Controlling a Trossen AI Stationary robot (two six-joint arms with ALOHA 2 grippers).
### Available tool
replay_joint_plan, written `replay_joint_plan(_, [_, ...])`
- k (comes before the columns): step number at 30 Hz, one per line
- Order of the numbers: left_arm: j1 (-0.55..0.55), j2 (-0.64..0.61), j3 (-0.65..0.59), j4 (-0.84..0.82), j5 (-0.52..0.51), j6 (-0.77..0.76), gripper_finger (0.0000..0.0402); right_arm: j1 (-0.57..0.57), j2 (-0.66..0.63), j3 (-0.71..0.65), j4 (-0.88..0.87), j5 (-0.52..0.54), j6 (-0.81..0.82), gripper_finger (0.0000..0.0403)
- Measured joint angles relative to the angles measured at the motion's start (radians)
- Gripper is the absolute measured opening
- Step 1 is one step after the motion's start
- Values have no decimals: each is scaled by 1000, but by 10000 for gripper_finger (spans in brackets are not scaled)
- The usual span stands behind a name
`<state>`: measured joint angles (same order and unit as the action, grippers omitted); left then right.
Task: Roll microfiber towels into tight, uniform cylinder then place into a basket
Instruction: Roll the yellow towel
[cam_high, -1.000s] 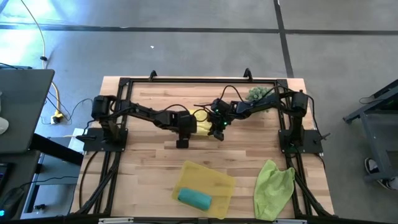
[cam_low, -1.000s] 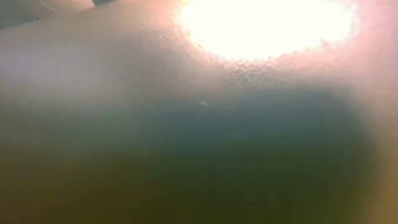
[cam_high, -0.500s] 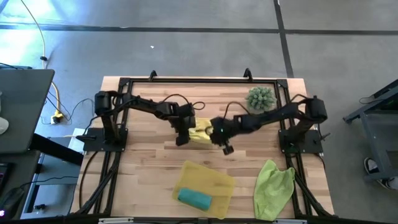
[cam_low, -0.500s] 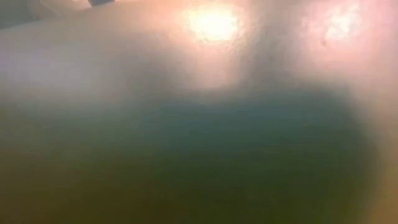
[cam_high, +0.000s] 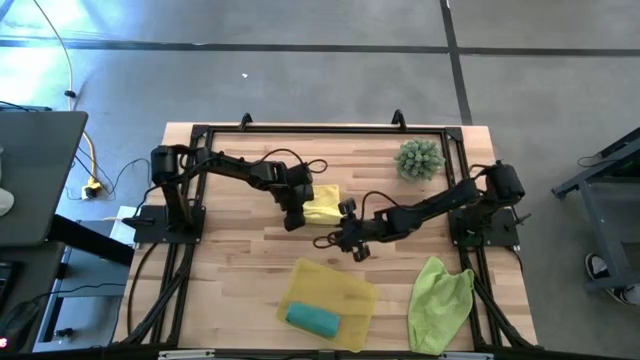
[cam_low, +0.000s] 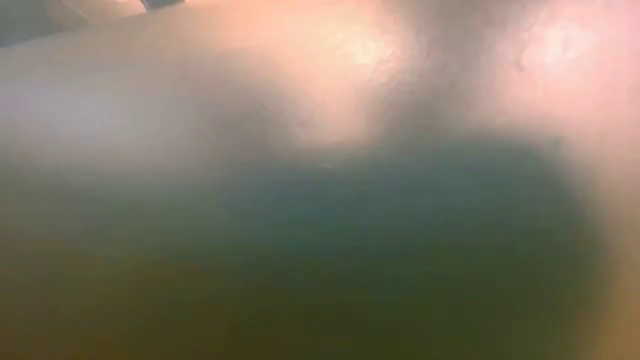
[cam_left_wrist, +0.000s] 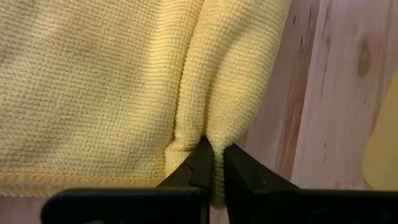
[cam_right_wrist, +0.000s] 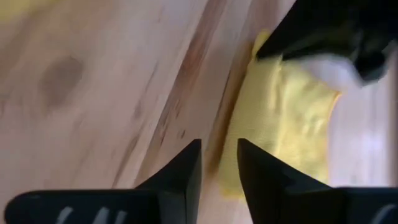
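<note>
The bright yellow towel (cam_high: 322, 205) lies bunched on the wooden table near its middle; it also shows in the left wrist view (cam_left_wrist: 106, 81). My left gripper (cam_high: 293, 216) is at the towel's left edge, shut on it. My right gripper (cam_high: 350, 245) is a little nearer the table's near edge than the towel, with its fingers slightly apart (cam_right_wrist: 219, 171) and empty. The teal towel (cam_high: 313, 318) lies rolled up in the yellow basket (cam_high: 345, 290) at the near edge. The lime green towel (cam_high: 440, 300) lies crumpled at the near right. My left gripper pinches a raised fold (cam_left_wrist: 208, 130) of the yellow towel between its two fingertips, at the towel's left edge. The fold runs on away from the fingers as a ridge. The rest of the towel lies slack on the table.
A spiky green plant (cam_high: 420, 158) stands at the far right. The dark arm frames run along the table's left, right and far edges. Bare wood lies between the yellow towel and the basket. The low view is covered by a blur and shows nothing.
My right gripper has drawn back from the yellow towel toward the table's near edge, and its arm has swung clear of the plant. My left gripper has stayed at the towel's left edge. More of the yellow towel shows now.
</note>
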<state>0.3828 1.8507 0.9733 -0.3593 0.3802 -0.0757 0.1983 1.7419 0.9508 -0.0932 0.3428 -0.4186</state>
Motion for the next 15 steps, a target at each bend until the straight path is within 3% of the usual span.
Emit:
replay_joint_plan(9, [0,0,0,3,-2,-4,11,-32,75,-1,-10,6,1,194])
replay_joint_plan(15, [0,0,0,5,-2,-2,11,-34,72,-1,26,42,-32,202])
